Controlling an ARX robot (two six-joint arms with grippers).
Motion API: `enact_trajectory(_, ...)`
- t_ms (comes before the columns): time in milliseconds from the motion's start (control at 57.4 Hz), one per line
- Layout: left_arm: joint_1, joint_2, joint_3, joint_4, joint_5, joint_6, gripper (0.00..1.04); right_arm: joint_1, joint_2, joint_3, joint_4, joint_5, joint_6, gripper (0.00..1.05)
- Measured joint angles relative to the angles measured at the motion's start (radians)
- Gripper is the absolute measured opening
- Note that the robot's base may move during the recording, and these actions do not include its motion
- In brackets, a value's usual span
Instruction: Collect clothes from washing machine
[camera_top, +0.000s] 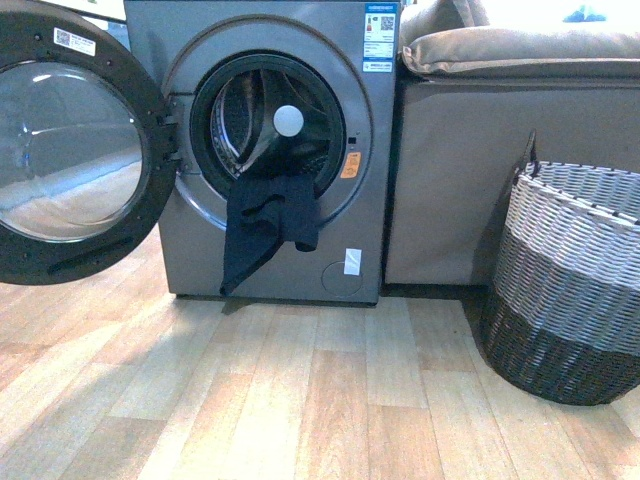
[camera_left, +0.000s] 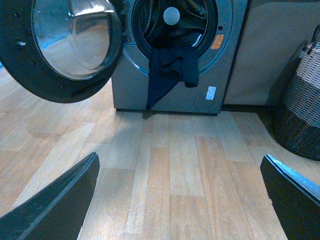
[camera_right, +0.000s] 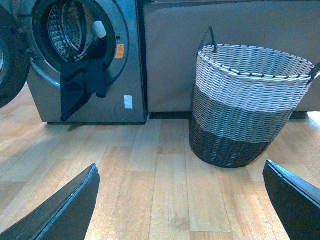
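Note:
The grey washing machine (camera_top: 370, 215) stands with its round door (camera_top: 70, 140) swung open to the left. The dark navy clothes (camera_top: 268, 228) hang limp out of the porthole, over the lower rim and down the front panel. They also show in the left wrist view (camera_left: 170, 72) and the right wrist view (camera_right: 82, 82). Neither arm shows in the front view. My left gripper (camera_left: 182, 195) is open and empty above the wood floor, well short of the machine. My right gripper (camera_right: 182, 197) is open and empty above the floor, near the basket.
A grey-and-black woven basket (camera_top: 570, 290) stands on the floor at the right, also in the right wrist view (camera_right: 245, 107). A beige-brown sofa (camera_top: 470, 170) sits beside the machine. Wood plank floor (camera_top: 300, 400) lies in front.

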Motion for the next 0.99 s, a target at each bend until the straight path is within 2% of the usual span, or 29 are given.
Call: enact_trajectory(992, 0.0, 0.001, 0.0, 0.0, 0.0, 0.0, 0.98, 0.0, 0.0, 0.0, 0.0, 0.0, 0.0, 0.97)
